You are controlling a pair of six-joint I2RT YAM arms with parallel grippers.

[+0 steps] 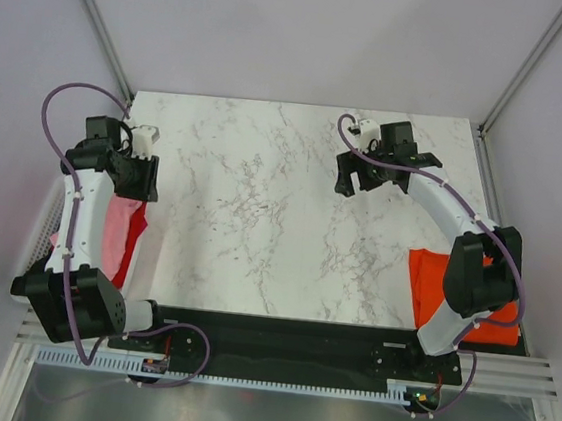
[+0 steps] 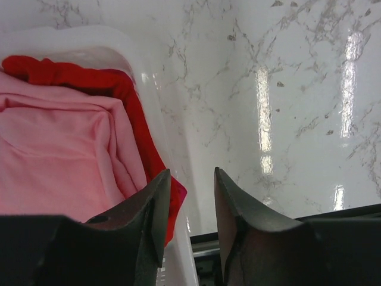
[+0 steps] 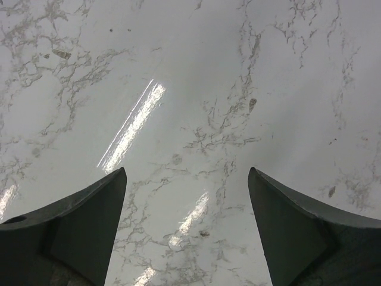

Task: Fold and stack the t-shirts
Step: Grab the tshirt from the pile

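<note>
In white basket (image 2: 89, 36): rumpled pink shirt (image 2: 59, 155) atop red shirt (image 2: 71, 74).

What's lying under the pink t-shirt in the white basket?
A red t-shirt: its edge shows along two sides of the pink t-shirt, inside the basket. How far it runs underneath, and anything lower, is covered.

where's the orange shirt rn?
Top view: the orange t-shirt lies at the table's near-right corner, partly hidden by the right arm.
</note>
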